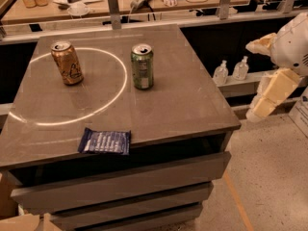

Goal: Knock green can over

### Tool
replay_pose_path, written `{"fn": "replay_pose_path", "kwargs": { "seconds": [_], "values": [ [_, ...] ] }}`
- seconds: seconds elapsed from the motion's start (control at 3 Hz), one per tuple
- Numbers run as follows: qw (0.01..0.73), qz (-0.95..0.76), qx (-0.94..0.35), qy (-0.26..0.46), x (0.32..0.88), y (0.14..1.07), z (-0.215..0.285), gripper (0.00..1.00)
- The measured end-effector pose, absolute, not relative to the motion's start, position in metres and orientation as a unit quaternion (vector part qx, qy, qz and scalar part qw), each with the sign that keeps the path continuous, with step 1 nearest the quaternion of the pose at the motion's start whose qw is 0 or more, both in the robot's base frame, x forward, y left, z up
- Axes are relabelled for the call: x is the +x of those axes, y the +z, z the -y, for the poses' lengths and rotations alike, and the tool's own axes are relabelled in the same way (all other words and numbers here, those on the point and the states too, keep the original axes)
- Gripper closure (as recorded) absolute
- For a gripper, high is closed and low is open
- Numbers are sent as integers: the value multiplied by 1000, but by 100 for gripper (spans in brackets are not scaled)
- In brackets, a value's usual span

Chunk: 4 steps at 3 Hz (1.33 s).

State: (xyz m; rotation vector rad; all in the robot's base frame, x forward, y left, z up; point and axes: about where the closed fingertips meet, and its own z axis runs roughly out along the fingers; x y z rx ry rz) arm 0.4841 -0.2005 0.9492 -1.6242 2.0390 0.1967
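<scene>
The green can (pixel 142 66) stands upright near the middle of the grey table top (pixel 183 105), on the right edge of a bright ring of light. It has a silver top with a pull tab. My gripper (pixel 269 96) hangs at the far right of the view, off the table's right side and well apart from the can, below the white arm housing (pixel 288 42). It holds nothing that I can see.
A gold-brown can (pixel 67 63) stands upright at the back left inside the light ring. A dark blue snack packet (pixel 105 141) lies near the front edge. Two small bottles (pixel 231 71) stand on a ledge right of the table. A cluttered bench runs behind.
</scene>
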Motion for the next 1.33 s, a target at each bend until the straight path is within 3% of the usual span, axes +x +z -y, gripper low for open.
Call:
{"fn": "replay_pose_path", "kwargs": {
  "seconds": [0.67, 1.33],
  "values": [
    [376, -700, -571, 209, 533, 925, 153, 0],
    [399, -691, -564, 215, 542, 917, 142, 0]
  ]
}}
